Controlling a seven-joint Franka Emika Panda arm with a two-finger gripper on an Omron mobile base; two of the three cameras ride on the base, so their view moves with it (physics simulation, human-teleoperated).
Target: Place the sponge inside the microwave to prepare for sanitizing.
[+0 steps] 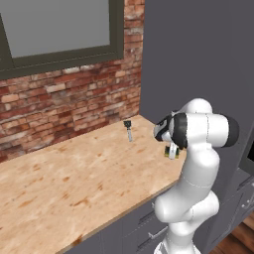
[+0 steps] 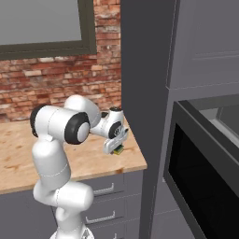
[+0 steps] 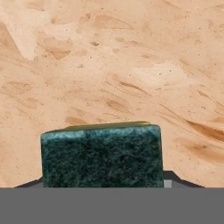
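Hand view: sponge (image 3: 101,155) green side up, sitting between the fingers over the worktop (image 3: 109,65).
Hand (image 2: 116,148): low at the worktop's right end, closing around the sponge; firm grip, cannot tell.
Microwave (image 2: 205,177): door open, waiting rightward.

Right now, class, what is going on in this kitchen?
A white robot arm has its claw down at the right end of the wooden counter, around a sponge with its dark green side toward the hand camera. Whether the grip is firm yet cannot be told. The microwave to the right stands with its door open, nothing placed in it yet. A small dark-headed utensil lies further back on the counter.
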